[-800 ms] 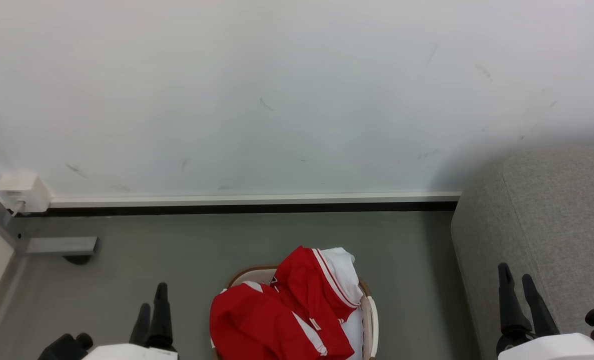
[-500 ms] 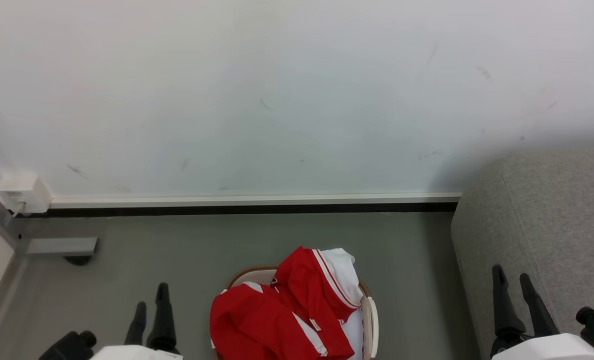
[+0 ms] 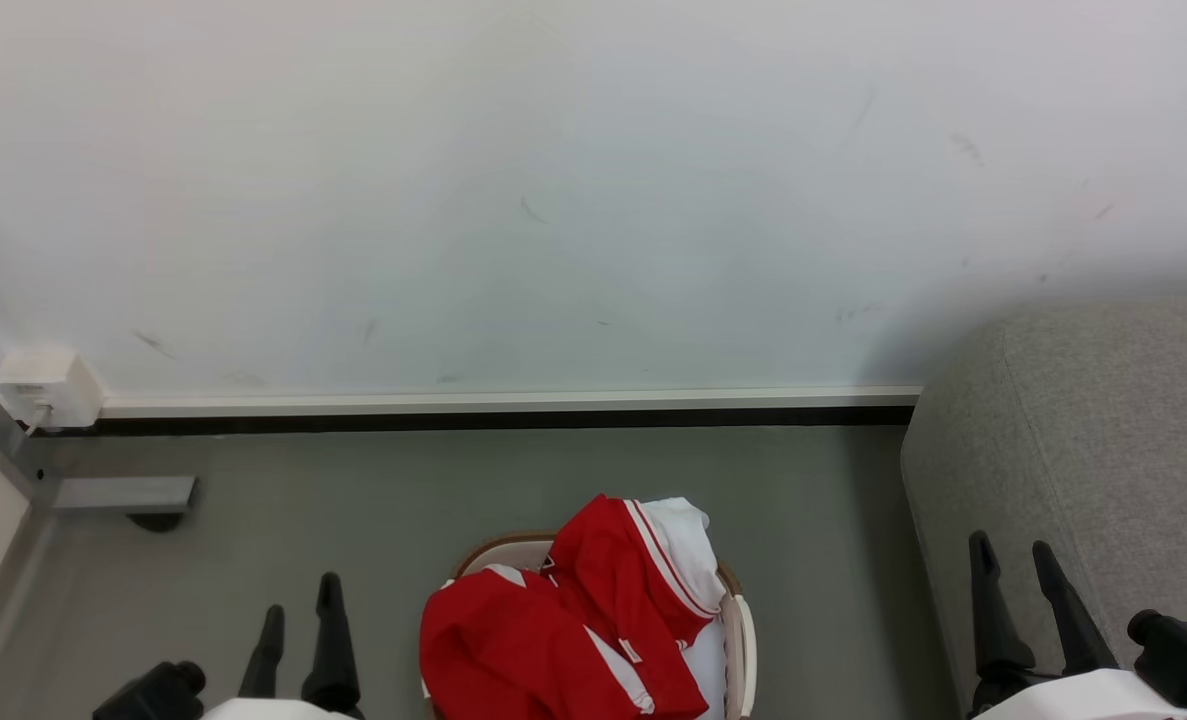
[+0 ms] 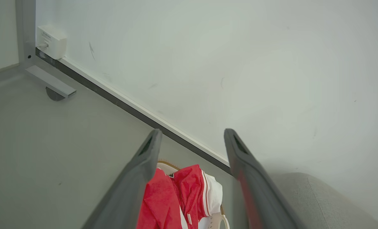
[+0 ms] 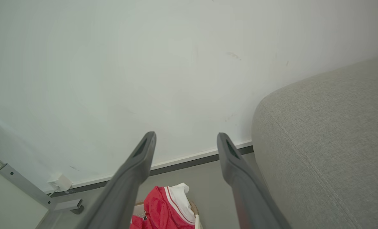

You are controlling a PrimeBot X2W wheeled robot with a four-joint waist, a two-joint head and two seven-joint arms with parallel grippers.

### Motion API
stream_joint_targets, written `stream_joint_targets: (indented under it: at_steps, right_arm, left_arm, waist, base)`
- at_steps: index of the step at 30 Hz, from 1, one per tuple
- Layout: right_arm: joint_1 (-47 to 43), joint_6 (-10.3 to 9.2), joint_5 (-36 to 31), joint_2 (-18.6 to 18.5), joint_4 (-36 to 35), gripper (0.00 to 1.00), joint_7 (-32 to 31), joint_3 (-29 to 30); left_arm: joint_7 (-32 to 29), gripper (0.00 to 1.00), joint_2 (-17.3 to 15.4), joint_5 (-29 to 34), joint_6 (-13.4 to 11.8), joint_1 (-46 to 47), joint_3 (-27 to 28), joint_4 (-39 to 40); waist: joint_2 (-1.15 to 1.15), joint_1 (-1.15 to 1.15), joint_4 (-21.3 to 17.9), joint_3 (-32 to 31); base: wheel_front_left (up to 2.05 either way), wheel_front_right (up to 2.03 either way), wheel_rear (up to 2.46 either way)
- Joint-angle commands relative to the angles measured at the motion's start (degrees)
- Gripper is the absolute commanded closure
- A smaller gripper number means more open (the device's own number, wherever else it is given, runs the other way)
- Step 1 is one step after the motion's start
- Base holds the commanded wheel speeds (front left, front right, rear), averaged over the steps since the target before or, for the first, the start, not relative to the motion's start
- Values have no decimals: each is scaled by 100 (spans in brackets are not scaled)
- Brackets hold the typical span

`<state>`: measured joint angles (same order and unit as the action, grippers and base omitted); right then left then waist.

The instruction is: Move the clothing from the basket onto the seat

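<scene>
Red fabric with white trim, the clothing (image 3: 563,640) lay heaped in the basket (image 3: 746,640), piled above its rim. The basket stood on the grey floor (image 3: 353,500) short of the wall (image 3: 553,200). The seat (image 3: 1103,450) rose on the robot's right, with a strip of floor between it and the basket.

Nothing had been lifted yet, so the step in hand looked like the first reach for the pile. It would go best with a descent from above onto the highest fold, the fingers sinking into a thick bunch of cloth, well clear of the brown rim. The lift would need enough height for trailing ends to clear the rim, since a light basket could drag or tip.

Both grippers were empty, their fingers spread wide. The left gripper (image 3: 301,595) hovered beside the basket on its left, near the pile but not touching it. The right gripper (image 3: 1010,543) showed against the seat's near side, farther from the clothing, with open floor between them.
</scene>
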<state>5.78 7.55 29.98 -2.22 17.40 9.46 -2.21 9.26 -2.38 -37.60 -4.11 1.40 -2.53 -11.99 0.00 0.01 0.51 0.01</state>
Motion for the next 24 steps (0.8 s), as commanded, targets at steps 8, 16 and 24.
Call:
stream_joint_targets:
  at_steps: [8, 16, 24]
  right_arm:
    - [140, -8, -571, -66, 73, 0, 159, -76]
    - [150, -9, -899, -72, 143, 0, 248, -106]
    - [134, -10, -1152, -76, 284, 0, 341, -103]
  left_arm:
    - [178, 0, -55, 653, -71, -28, -41, 50]
    - [264, 0, -58, 1006, -118, -49, -84, 33]
    - [368, 0, -62, 1600, -97, -58, -172, 22]
  waist:
    - [0, 0, 6, 10]
    - [0, 0, 12, 15]
    - [0, 0, 6, 26]
  base:
    - [0, 0, 0]
    - [0, 0, 0]
    - [0, 0, 0]
